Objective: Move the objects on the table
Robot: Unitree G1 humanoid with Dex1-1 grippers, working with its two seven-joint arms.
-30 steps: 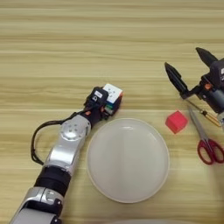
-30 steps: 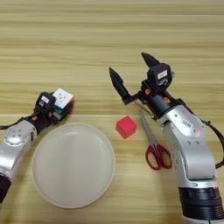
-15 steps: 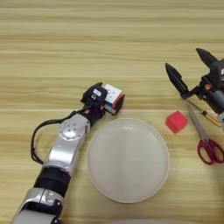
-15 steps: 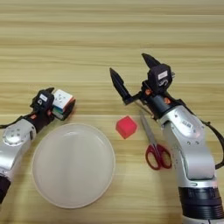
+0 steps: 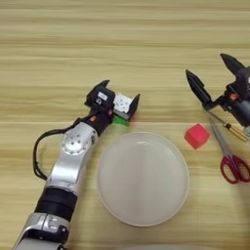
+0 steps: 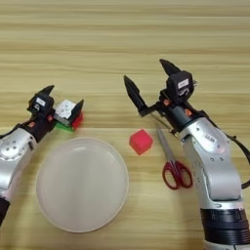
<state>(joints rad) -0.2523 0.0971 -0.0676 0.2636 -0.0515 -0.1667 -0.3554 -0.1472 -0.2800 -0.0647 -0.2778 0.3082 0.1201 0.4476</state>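
Left eye view: puzzle cube (image 5: 122, 107) tilted between left gripper (image 5: 120, 99) fingers.

The white face of the puzzle cube (image 5: 121, 107) is visible between the left gripper's fingers, which are open and not gripping it. The right arm (image 5: 237, 93) is cut off by the right edge in the left eye view. The scissors' (image 6: 172, 161) far blade tips are not covered by that arm.

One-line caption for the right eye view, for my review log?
Left claw open around the puzzle cube beside the plate; right claw open above the red cube and scissors.
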